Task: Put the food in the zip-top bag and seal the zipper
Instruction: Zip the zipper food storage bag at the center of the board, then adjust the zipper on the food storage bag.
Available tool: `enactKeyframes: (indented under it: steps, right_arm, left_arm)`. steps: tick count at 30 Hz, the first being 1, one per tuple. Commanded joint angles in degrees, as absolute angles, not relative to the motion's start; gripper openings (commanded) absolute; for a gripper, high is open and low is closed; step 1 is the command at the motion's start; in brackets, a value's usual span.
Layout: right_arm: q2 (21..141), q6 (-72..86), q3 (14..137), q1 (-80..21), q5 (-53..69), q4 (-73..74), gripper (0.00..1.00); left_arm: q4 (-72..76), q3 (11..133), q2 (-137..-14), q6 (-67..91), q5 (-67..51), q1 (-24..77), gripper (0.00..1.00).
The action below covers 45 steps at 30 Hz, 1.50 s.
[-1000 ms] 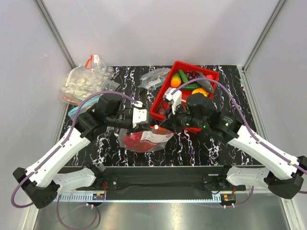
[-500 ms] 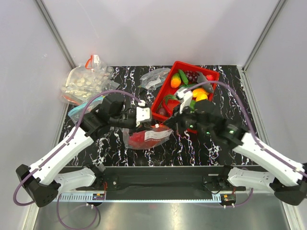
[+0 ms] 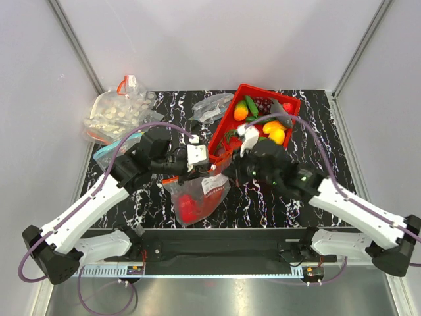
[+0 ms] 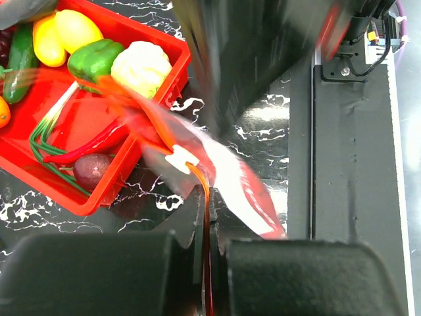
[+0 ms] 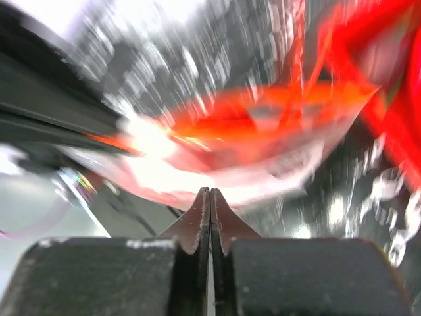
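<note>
The zip-top bag (image 3: 200,191) hangs in the air between my two grippers, with red food (image 3: 187,207) in its bottom. My left gripper (image 3: 205,161) is shut on the red-orange zipper (image 4: 206,204) near the middle of the mouth; the strip runs out of its jaws (image 4: 207,197). My right gripper (image 3: 228,164) is shut, its tips (image 5: 210,192) at the blurred bag film (image 5: 217,164) on the other side. More food lies in the red tray (image 3: 218,139): a cucumber (image 3: 241,112), a green pepper (image 4: 95,58) and a red chilli (image 4: 92,145).
A bag of pale round pieces (image 3: 118,112) lies at the back left, with a teal-strip bag (image 3: 108,153) in front of it. A small clear bag (image 3: 212,107) lies left of the tray. The table's metal front edge (image 4: 355,164) is just below the hanging bag.
Both grippers have come down a little and drawn closer, keeping the bag off the table. It now hangs with the red food slid to its bottom.
</note>
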<state>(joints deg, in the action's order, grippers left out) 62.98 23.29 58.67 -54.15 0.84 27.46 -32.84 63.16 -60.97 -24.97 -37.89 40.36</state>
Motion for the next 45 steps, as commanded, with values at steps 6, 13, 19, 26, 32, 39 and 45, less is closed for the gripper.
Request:
enactKeyframes:
  steps: [6, 13, 19, 26, 32, 39, 45]
  right_arm:
    - [60.29, 18.19, 77.43, -54.58, -8.08, 27.53, 0.05]
    - [60.29, 23.87, 65.33, -54.67, -10.91, 14.7, 0.01]
    - [66.18, 34.01, 46.5, -57.64, -13.17, 1.76, 0.0]
    - [60.91, 25.41, 60.53, -58.18, -21.35, 14.99, 0.0]
    - [59.51, 20.48, 73.55, -58.18, -24.96, 23.72, 0.0]
    - [58.18, 16.97, 76.56, -58.27, -25.23, 24.17, 0.01]
    - [59.59, 19.24, 71.39, -58.18, -21.89, 22.5, 0.01]
  left_arm:
    - [-28.3, 64.6, -59.59, -24.52, -39.2, 40.52, 0.0]
    - [-26.72, 65.65, -59.68, -22.33, -39.46, 40.43, 0.0]
    - [-22.86, 66.89, -57.66, -17.41, -38.24, 40.52, 0.0]
    - [-24.25, 66.88, -58.62, -17.31, -38.49, 40.52, 0.0]
    - [-25.84, 67.5, -59.24, -18.1, -39.02, 40.52, 0.0]
    - [-27.07, 70.57, -61.78, -16.79, -38.76, 40.52, 0.0]
    - [-27.33, 70.93, -62.4, -16.08, -38.76, 40.43, 0.0]
